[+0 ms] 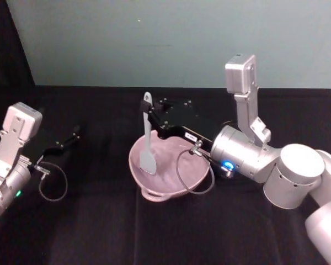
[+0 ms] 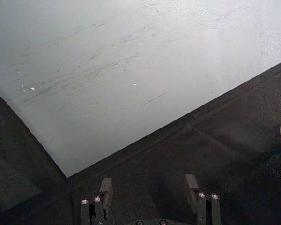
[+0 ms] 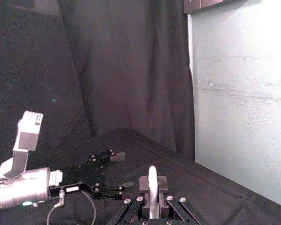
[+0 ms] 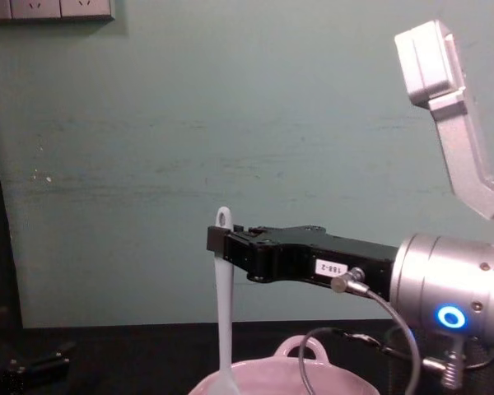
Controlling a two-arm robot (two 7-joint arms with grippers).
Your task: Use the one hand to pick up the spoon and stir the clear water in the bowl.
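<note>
Right claw (image 1: 147, 117) pinching slim spoon (image 1: 148, 144), glossy bowl (image 1: 134, 167)

Right gripper (image 1: 147, 117) holds the white spoon (image 1: 148, 155) upright, blade in pink bowl (image 1: 170, 179).

The only readable marking is a small white label (image 4: 329, 267) on the side of the right pincer (image 4: 219, 240), with dark digits that look like "168-2" in the chest view; in the head view it is too small to read.
</note>
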